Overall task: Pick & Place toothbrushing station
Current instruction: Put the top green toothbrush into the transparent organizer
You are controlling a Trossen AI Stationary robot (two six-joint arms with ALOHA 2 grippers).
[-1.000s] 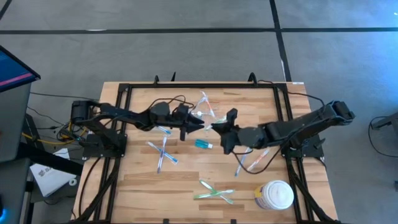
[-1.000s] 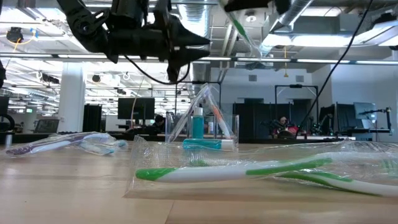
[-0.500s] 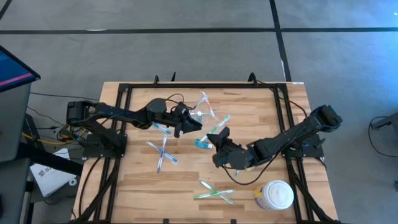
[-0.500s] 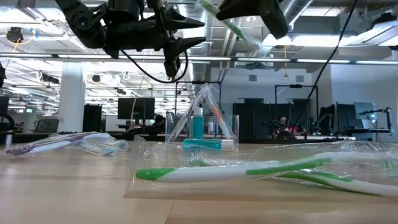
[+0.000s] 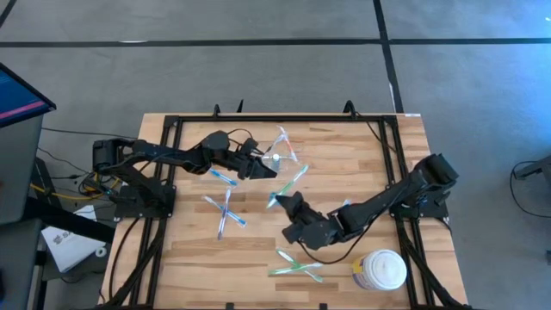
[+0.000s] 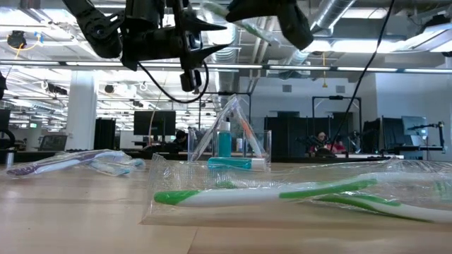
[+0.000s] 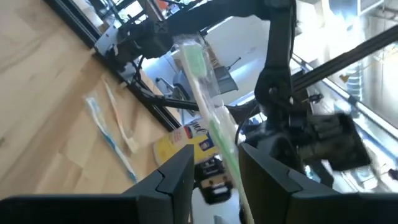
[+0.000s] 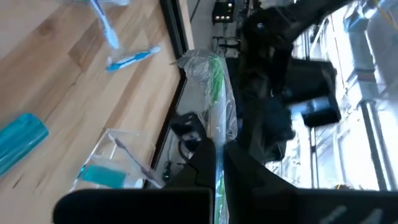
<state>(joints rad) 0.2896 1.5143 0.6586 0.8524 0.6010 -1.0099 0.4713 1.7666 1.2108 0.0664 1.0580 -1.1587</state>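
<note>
Right gripper (image 5: 287, 203) is clenched on a wrapped green toothbrush (image 5: 294, 181), held raised off the table. Over the last second it has backed away from the clear holder (image 5: 281, 148) toward the white-jar side, taking the brush along. So the brush is not yet in the holder; placement is probably being re-lined. Left gripper (image 5: 265, 165) hovers just beside the holder, fingers apart, apparently empty.

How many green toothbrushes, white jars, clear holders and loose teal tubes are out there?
Green toothbrushes: 3, two lying wrapped, one held by the right gripper
White jar: 1
Clear holder: 1
Loose teal tube: 1
Total: 6
</note>
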